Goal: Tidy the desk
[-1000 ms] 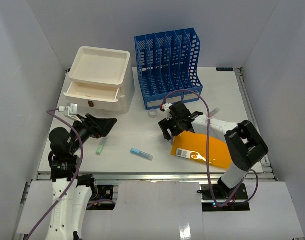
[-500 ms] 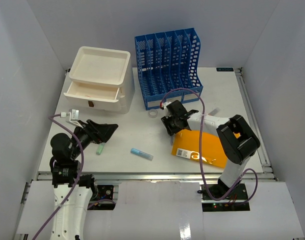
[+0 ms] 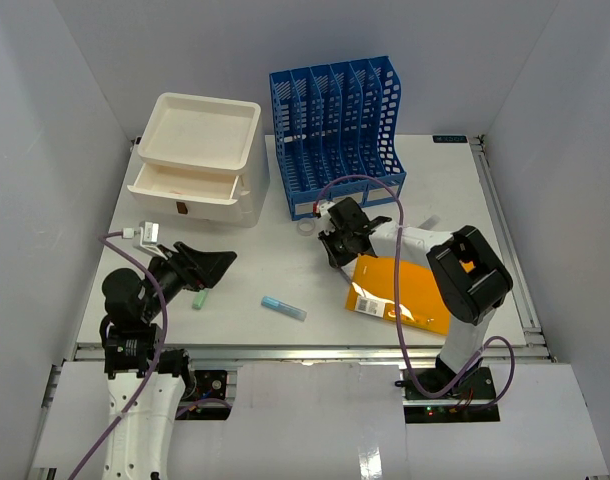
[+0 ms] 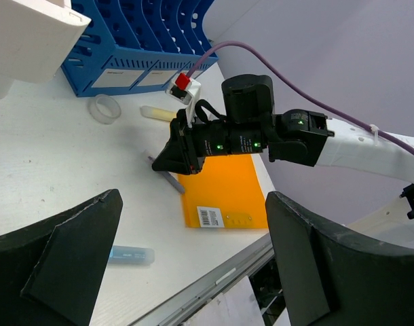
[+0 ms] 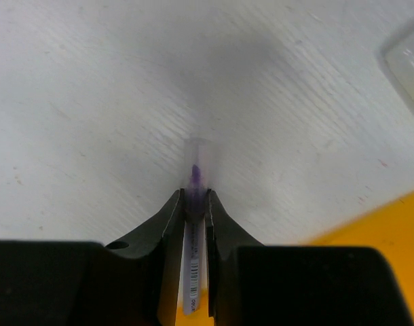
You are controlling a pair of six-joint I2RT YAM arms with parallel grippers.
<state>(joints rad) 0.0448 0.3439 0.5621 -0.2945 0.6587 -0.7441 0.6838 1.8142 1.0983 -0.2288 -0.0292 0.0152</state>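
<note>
L gripper [image 3: 221,270] hangs high at front-left of the desk [image 3: 273,255], jaws spread wide w/ nothing between them. Green marker [image 3: 199,298] lies just beside its tips. White drawer unit [image 3: 200,165] sits back-left. Light-blue tube [image 3: 284,308] lies near the front edge, centre. Clear tape ring [image 3: 306,227] sits just in front of blue file rack [image 3: 335,120]. R gripper [image 5: 195,198] is down at the surface, jaws clenched on a purple-tipped pen [image 5: 195,153] w/ clear cap. Orange folder [image 3: 413,295] lies flat beside it, barcode label up. The desk spans the whole workspace, under everything.
</note>
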